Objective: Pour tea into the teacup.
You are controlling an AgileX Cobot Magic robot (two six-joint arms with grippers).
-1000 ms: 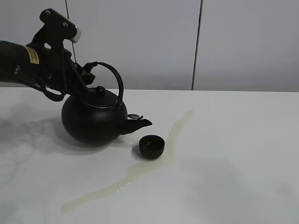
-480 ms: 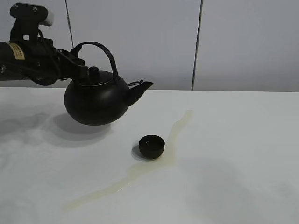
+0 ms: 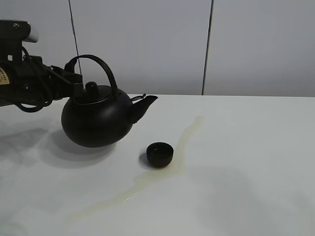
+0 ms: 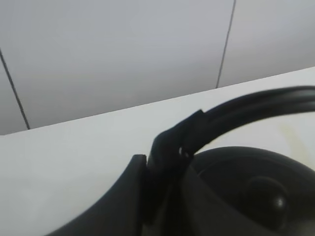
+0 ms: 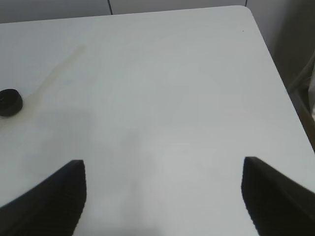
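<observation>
The left pincer (image 3: 74, 81), clamped on the round black iron kettle's (image 3: 97, 120) arched handle, has levelled it; small matte-black teacup (image 3: 160, 153) poured; right pincer (image 5: 162, 196) wide, empty.

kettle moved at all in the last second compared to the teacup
Yes. The kettle was tipped with its spout low beside the teacup; now it is upright, shifted left and away from the cup, spout raised, held by the left end effector.

Bare lab setup, white table (image 3: 256, 147), grey panelled wall (image 3: 162, 44)
</observation>
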